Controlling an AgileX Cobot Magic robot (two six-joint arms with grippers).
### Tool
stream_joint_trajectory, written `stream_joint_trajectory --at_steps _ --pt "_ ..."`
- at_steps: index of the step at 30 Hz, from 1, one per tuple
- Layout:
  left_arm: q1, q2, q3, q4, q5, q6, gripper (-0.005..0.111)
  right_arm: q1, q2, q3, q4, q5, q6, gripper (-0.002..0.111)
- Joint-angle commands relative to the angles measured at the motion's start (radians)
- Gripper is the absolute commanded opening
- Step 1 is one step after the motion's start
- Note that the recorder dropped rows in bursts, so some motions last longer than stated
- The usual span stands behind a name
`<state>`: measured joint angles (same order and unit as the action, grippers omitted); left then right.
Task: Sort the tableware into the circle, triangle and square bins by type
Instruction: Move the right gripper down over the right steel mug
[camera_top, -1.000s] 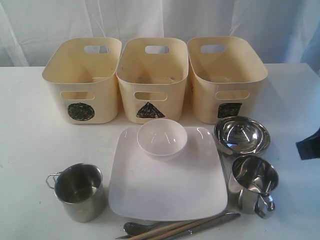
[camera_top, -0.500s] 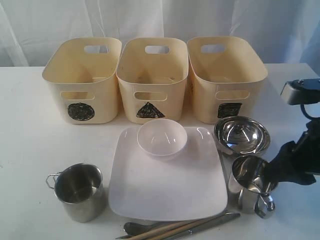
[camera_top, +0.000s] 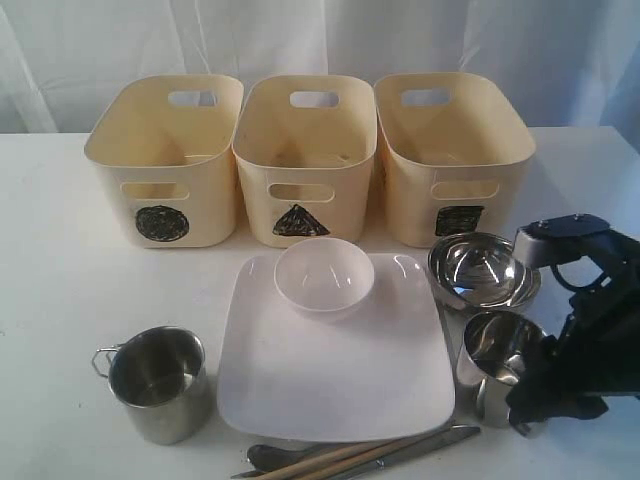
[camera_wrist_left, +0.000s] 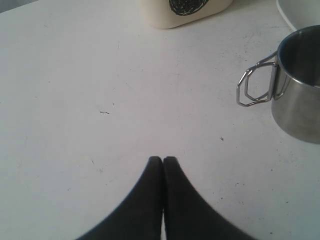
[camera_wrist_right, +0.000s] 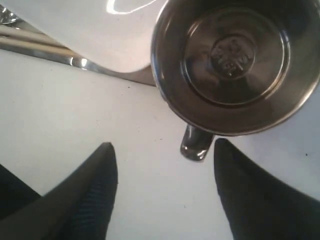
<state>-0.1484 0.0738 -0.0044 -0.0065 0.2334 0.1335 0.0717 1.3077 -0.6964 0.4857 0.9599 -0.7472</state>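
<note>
1. Our biggest worry: the right claw (camera_wrist_right: 163, 150) is wide open and gripping nothing, with one finger on each side of the steel mug's (camera_wrist_right: 225, 55) handle (camera_wrist_right: 195, 145). That mug stands upright near the right edge of the desk (camera_top: 50, 300), toward the near corner. If the claw pinches only that skinny handle, we reckon the mug swings or slips on the lift.
2. Next up: the mug sits just beside the steel bowl (camera_top: 480, 268) and the big square plate (camera_top: 335, 370). A crooked close could shove it into either one and rattle everything around.
3. The knife (camera_top: 420, 442) and chopsticks (camera_top: 330, 460) lie along the near edge, close to that mug. A finger coming in low could sweep them off the desk.
4. Wrong bin. The circle bin (camera_top: 165, 160), triangle bin (camera_top: 305, 150) and square bin (camera_top: 450, 150) line the far edge and look identical apart from the scribbles. We can't tell which one takes mugs.
5. Smallest: the left claw (camera_wrist_left: 163, 160) is closed on nothing, hanging over bare desk beside the other mug (camera_wrist_left: 300, 95) toward the left edge. That's harmless unless it drifts into that mug's handle.
</note>
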Motion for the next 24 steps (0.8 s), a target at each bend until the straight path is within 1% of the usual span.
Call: stream_joint_trajectory --at_steps 1,5,9,24 --pt "-0.006 -0.005 0.004 -0.002 0.0 -0.002 0.0 0.021 0.002 0.003 -0.011 -0.051 -0.009 0.054" --pt "-0.006 -0.005 0.004 -0.002 0.0 -0.002 0.0 0.04 0.002 0.013 -0.02 -0.077 -0.007 0.054" --pt "-0.006 -0.005 0.004 -0.002 0.0 -0.002 0.0 0.05 0.003 0.025 -0.084 -0.077 0.033 0.054" --pt "-0.006 -0.005 0.004 -0.002 0.0 -0.002 0.0 0.05 0.003 0.025 -0.07 -0.119 0.056 0.054"
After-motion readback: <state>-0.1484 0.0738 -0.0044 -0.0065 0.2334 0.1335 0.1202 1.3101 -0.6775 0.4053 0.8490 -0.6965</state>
